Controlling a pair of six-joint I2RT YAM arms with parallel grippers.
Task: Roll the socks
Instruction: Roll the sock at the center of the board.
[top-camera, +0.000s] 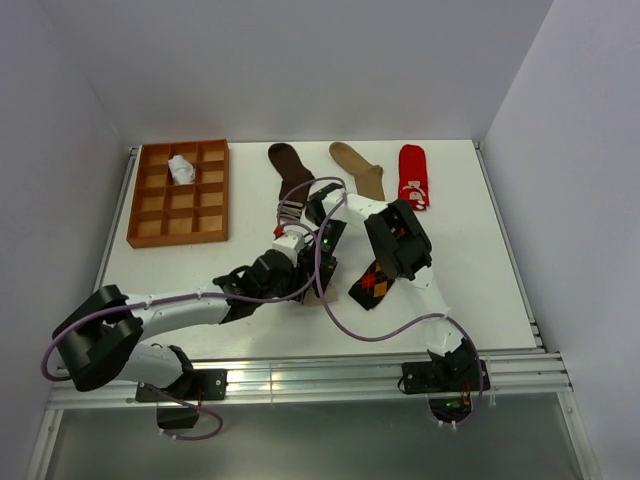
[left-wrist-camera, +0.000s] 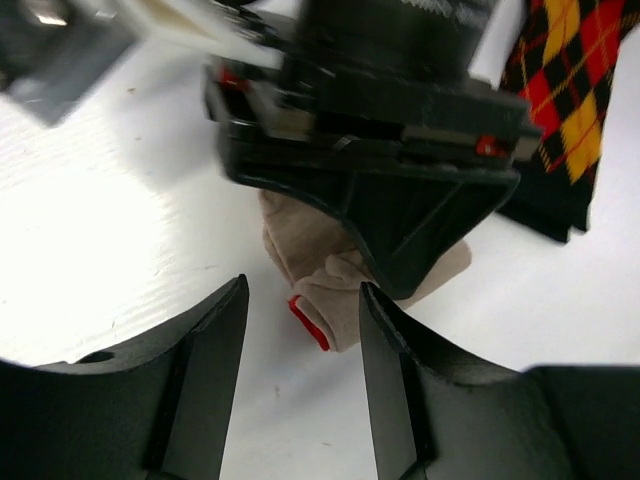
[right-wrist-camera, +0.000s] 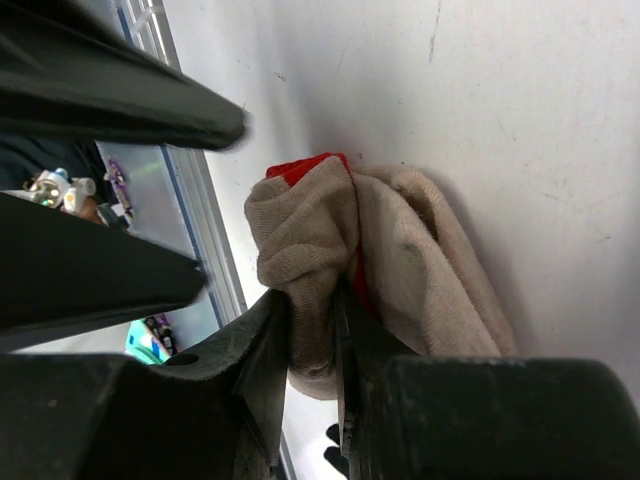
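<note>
The beige red-toed sock (right-wrist-camera: 400, 260) lies bunched and partly rolled on the white table. My right gripper (right-wrist-camera: 312, 300) is shut on a fold of it. In the left wrist view the same sock (left-wrist-camera: 330, 280) sits just beyond my left gripper (left-wrist-camera: 304, 292), which is open and holds nothing. From above, both grippers meet mid-table, the left gripper (top-camera: 300, 285) and the right gripper (top-camera: 322, 272), hiding most of that sock. The black-orange argyle sock (top-camera: 372, 283) lies flat just to the right. The dark brown sock (top-camera: 290, 168), tan sock (top-camera: 358, 168) and red sock (top-camera: 413, 176) lie along the back.
An orange-brown gridded tray (top-camera: 150, 225) stands at the back left with a rolled white sock (top-camera: 181, 169) in one compartment. The table's metal front rail (top-camera: 320, 375) runs along the near edge. A purple cable (top-camera: 345, 325) loops over the table by the arms.
</note>
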